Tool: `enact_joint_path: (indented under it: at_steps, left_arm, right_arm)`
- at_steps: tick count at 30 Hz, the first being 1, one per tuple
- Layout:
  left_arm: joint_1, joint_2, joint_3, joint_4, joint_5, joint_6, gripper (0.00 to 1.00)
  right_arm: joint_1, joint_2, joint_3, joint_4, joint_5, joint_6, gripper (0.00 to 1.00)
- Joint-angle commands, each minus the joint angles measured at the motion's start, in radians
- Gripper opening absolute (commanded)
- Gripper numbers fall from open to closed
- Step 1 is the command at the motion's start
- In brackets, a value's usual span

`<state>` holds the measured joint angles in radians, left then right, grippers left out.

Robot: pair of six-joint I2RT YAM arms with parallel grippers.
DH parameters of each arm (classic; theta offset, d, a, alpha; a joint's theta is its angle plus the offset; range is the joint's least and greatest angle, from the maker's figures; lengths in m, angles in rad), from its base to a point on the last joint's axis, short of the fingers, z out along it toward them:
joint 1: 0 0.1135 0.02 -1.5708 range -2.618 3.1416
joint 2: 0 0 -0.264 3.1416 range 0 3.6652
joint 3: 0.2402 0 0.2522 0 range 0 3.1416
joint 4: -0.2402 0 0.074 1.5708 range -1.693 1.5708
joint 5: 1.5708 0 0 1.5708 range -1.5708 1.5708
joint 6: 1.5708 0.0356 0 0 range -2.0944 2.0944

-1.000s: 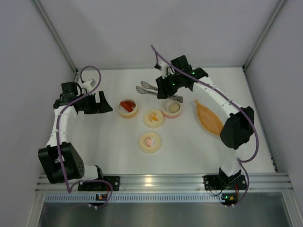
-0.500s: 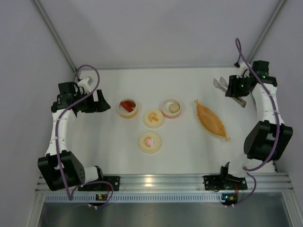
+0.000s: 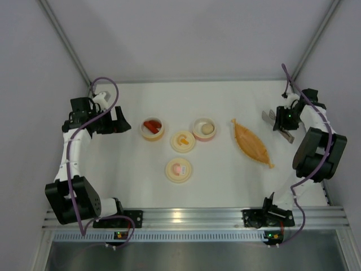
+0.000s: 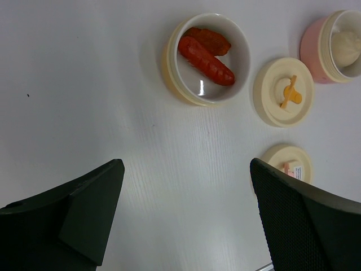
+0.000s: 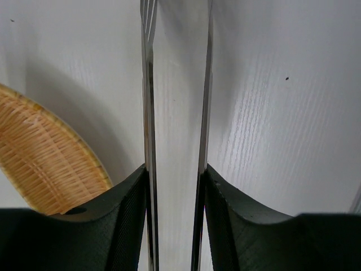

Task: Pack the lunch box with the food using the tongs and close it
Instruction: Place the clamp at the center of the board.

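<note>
My right gripper [image 3: 281, 121] is at the far right of the table, shut on the grey metal tongs [image 3: 269, 117]. In the right wrist view the tongs' two arms [image 5: 148, 107] run straight up between my fingers [image 5: 127, 197], pressed on both sides. The lunch box's round parts stand mid-table. A yellow container [image 3: 152, 129] holds the red-orange sausage [image 4: 206, 52] and a pink container [image 3: 204, 129] holds the cream-white ball [image 4: 345, 45]. My left gripper [image 4: 186, 192] hovers open left of the yellow container, with nothing between its fingers.
Two cream lids lie in front of the containers, one with an orange knob [image 3: 183, 141] and one with a pink mark [image 3: 179, 169]. An orange woven boat-shaped tray [image 3: 252, 142] lies just left of the right gripper. Walls enclose the table's sides and back.
The right arm swung from the table's middle back to the far right edge with the tongs in its grip, then came slightly nearer. The left arm has barely moved.
</note>
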<state>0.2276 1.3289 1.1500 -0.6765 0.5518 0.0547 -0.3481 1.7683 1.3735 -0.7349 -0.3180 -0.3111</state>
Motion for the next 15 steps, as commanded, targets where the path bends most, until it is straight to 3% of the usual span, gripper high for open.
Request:
enact_joint_path:
  at_steps: [1, 7, 15]
  left_arm:
    - [0.007, 0.0, -0.009, 0.054, -0.013, 0.016, 0.98]
    - [0.007, 0.035, 0.017, 0.034, 0.003, 0.039, 0.98]
    - [0.007, 0.018, 0.013, 0.031, -0.003, 0.059, 0.98]
  right_arm:
    - [-0.019, 0.02, -0.036, 0.163, 0.022, 0.004, 0.41]
    - [-0.019, 0.135, -0.019, 0.151, 0.028, -0.022, 0.44]
    - [-0.019, 0.164, -0.03, 0.112, 0.049, -0.101, 0.57]
